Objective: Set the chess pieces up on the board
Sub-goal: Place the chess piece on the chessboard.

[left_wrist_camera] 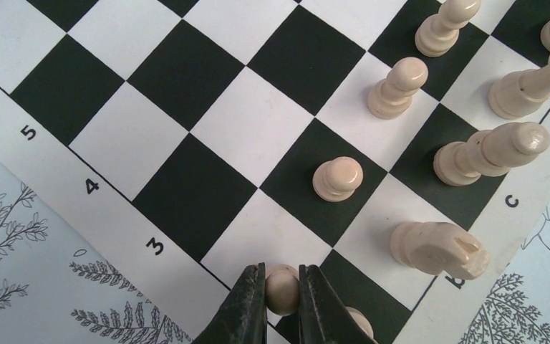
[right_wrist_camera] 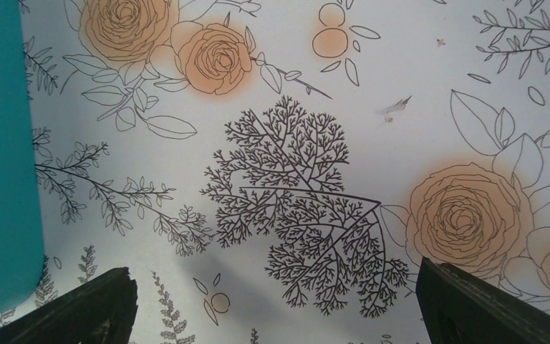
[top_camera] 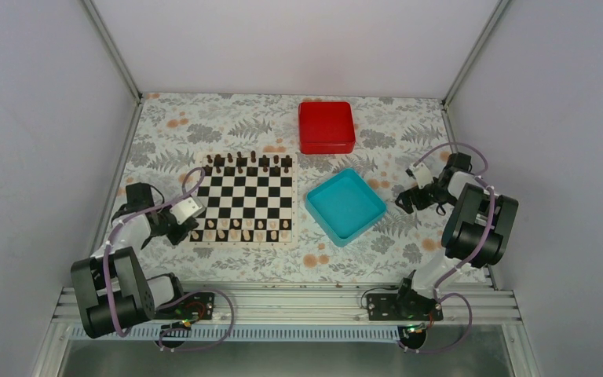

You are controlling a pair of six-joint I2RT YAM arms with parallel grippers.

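Left gripper [left_wrist_camera: 281, 299] has its fingers pinched narrow on the head of a cream pawn [left_wrist_camera: 282, 285]. The pawn is at the left edge of the board [left_wrist_camera: 186, 72], close to the near corner and one square nearer than the mark for rank 3. Cannot tell whether its base touches the square. The other cream pieces [top_camera: 243, 228] line the board's near edge. Dark pieces [top_camera: 251, 162] line the far edge, and the middle squares are bare. Right gripper [right_wrist_camera: 276, 301] is well apart from the board, over the floral cloth [right_wrist_camera: 293, 107], just right of the teal tray [top_camera: 318, 216]. Its fingers are spread wide and hold nothing. A red box [top_camera: 327, 126] sits beyond the tray.
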